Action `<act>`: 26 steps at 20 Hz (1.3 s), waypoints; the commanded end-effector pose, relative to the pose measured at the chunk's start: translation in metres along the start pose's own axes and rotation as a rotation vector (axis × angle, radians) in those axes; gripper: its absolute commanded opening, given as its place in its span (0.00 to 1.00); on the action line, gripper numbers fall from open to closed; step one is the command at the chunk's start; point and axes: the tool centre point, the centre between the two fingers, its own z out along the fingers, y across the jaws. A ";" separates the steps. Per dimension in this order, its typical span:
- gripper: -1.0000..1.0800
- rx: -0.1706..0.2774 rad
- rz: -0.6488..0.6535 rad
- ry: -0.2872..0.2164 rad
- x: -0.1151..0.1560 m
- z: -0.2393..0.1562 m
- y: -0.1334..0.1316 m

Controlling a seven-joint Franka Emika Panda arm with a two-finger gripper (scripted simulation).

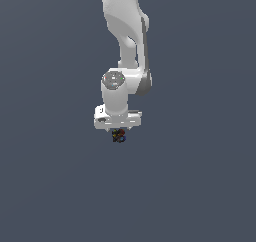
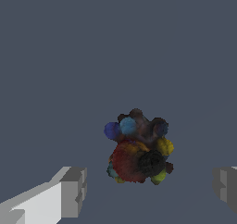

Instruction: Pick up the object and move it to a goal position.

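Two grey fingers [image 2: 74, 190] frame our wrist view, jaws spread wide and holding nothing.
We count one gripper [image 1: 118, 128] and one object [image 2: 138, 146], a dark lumpy cluster with coloured specks, lying between the fingers and touching neither; plain grey floor [image 1: 200, 186] stretches open on every side.

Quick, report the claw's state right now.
Claw: open, holding nothing. Its fingers stand wide apart on either side of the lumpy multicolored object, clear of it.
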 end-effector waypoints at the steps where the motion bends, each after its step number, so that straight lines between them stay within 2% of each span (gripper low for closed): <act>1: 0.96 0.000 0.000 0.000 0.000 0.004 0.000; 10: 0.96 0.000 -0.003 0.000 -0.002 0.043 0.000; 15: 0.96 -0.001 -0.003 0.001 -0.001 0.050 0.001; 16: 0.00 -0.001 -0.003 0.001 -0.001 0.050 0.001; 26: 0.00 -0.002 -0.003 0.010 0.002 0.045 0.001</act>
